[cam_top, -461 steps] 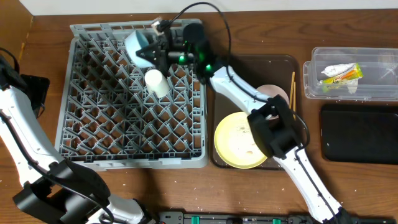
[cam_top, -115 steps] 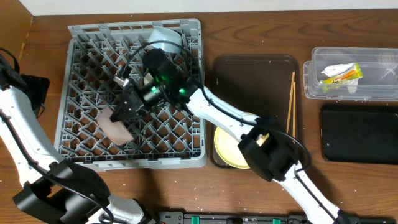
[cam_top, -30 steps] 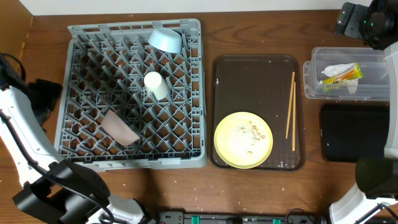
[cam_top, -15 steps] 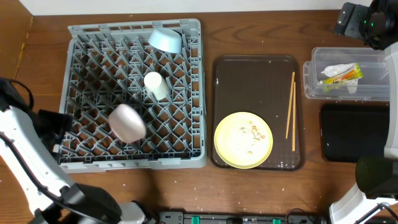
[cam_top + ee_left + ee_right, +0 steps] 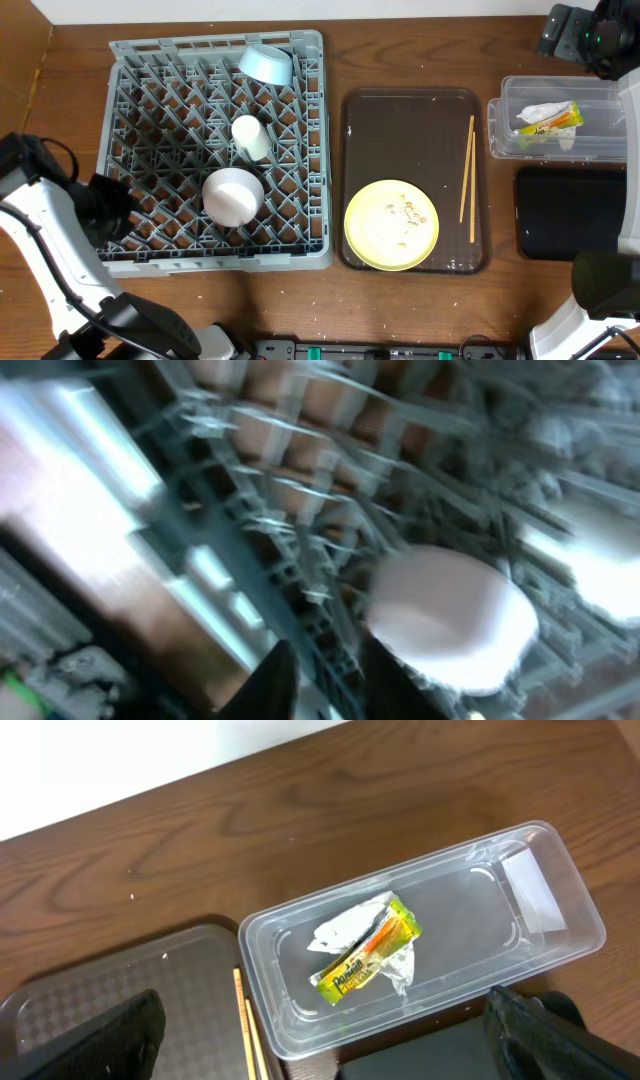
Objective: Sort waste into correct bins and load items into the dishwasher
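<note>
Left gripper (image 5: pixel 325 648) is at the dish rack's (image 5: pixel 150 110) left edge. The wrist view is smeared, but I can tell its jaws are apart. The pinkish-white bowl (image 5: pixel 450 620) sits in the rack just ahead-right of the fingers, not held. Right gripper (image 5: pixel 322 1020) has jaws wide apart and empty. The clear tub (image 5: pixel 545 910) is directly ahead of it, with the wrapper packet (image 5: pixel 368 960) and paper wad (image 5: pixel 342 930) inside.
</note>
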Motion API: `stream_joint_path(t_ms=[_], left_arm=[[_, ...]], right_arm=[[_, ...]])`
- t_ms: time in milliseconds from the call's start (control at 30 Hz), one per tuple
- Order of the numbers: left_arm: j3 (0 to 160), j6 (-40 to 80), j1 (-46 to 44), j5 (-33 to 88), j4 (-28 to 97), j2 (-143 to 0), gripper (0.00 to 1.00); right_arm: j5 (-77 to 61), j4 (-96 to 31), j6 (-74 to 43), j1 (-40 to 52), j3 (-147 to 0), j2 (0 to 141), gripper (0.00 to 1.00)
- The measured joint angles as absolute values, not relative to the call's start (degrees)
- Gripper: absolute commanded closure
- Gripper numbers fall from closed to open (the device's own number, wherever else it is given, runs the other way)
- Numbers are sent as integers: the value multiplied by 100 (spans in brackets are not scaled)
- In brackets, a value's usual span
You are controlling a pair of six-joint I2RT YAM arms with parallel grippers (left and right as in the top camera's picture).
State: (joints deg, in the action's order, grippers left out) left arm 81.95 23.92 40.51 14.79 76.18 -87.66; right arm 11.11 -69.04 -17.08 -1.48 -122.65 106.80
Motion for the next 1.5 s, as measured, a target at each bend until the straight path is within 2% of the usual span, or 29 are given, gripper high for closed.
stream_joint_path(t_ms=[67,300,500,633,900,1200,1500], left_arm=[[8193,2165,3828,1712,7572,-8766,92],[8184,1881,1953,2021,7555,-8766,92],[8182,2388,1146,1306,7787,-8770,92],[8053,2552,1037,1052,7728,-8770,92],[7360,2617,1033,891,6820,-9102,92],[7345,2679,1033,878,5942,-9487,92],[7347,2681,1033,878,5651,-9509,92]], right_arm=[[1114,-6901,-1708,-148,-12265,10680,1],[1116,-6904,-1708,-148,-12265,10680,1],[1116,-6904,-1708,-148,-12265,10680,1],[1118,-6904,-1708,-148,-12265,10680,1],[1118,-6904,-1708,-148,-12265,10680,1],[1118,-6906,-1708,-148,-12265,10680,1],[1118,-6906,-1708,-148,-12265,10680,1]])
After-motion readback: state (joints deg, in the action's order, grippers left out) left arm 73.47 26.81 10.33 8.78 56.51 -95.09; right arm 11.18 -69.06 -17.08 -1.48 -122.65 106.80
